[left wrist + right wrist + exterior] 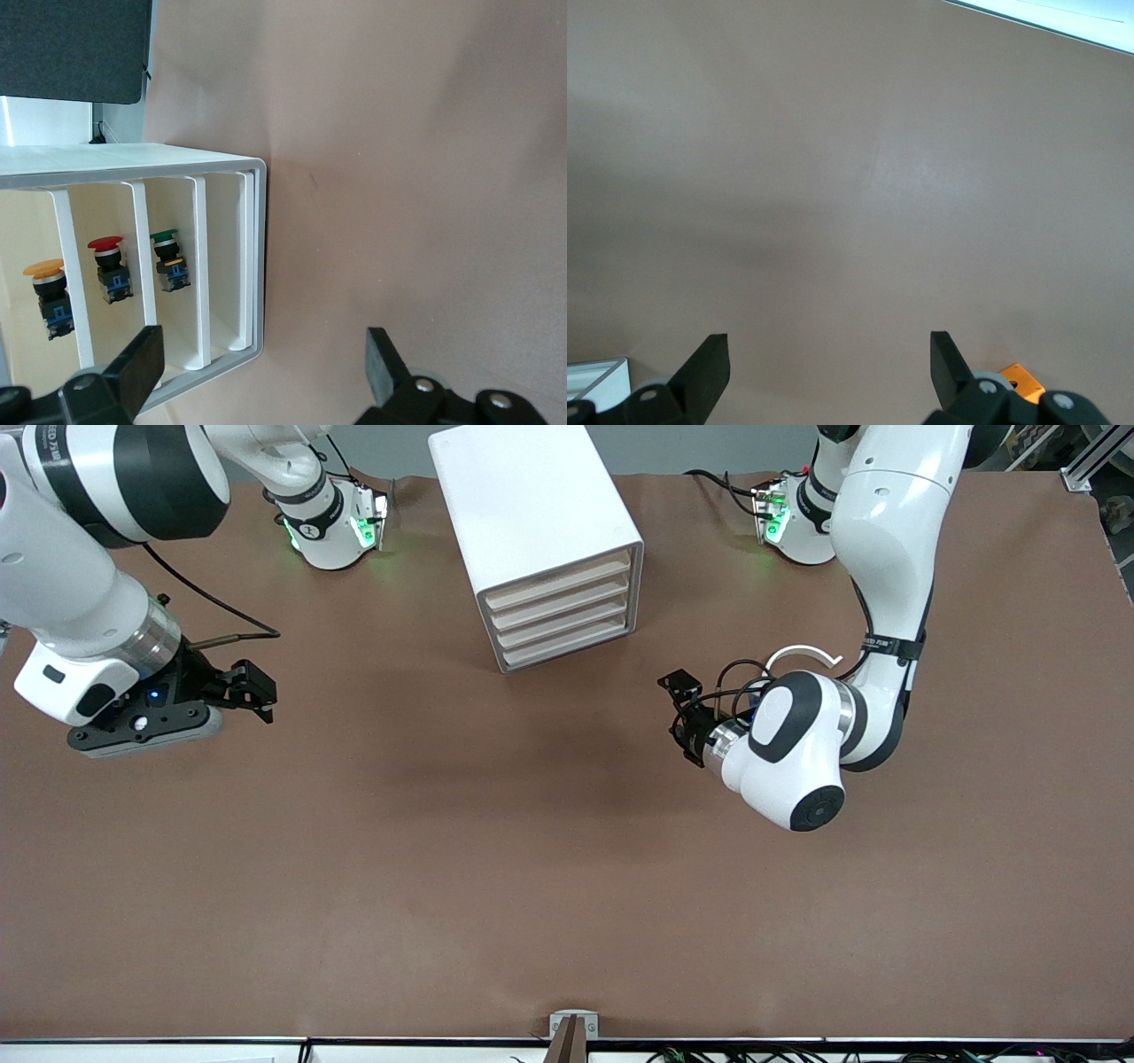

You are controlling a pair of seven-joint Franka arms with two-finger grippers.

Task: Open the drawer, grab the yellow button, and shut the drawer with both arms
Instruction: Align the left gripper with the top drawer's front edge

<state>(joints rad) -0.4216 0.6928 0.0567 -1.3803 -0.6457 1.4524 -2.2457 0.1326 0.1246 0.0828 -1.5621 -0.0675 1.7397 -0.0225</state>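
cabinet (540,540): white box on the brown table (496,868), midway between the two arm bases, at the end of the table away from the front camera. Front angled toward the left arm's end.
drawers (560,611): four beige fronts stacked, all flush in front view; none visibly pulled out.
left wrist view: looks into the cabinet (177,266) front, shown sideways; white dividers with compartments between them.
button (49,292): yellow-orange cap, black body, bluish base, in one compartment. A red-capped switch (108,266) sits in the next compartment, a green-capped switch (168,258) in the one after. Can't tell which drawer of the stack each belongs to.
left gripper (684,717): over bare table, near the cabinet front on the left arm's side, pointed at it. Fingers (133,363) spread wide, holding nothing, clear of the cabinet.
right gripper (252,691): over bare table toward the right arm's end, well apart from the cabinet. Fingers (709,363) spread, holding nothing.
right wrist view: mostly table; corner of an orange block (1021,381) shows beside one finger, a white edge at the frame corner.
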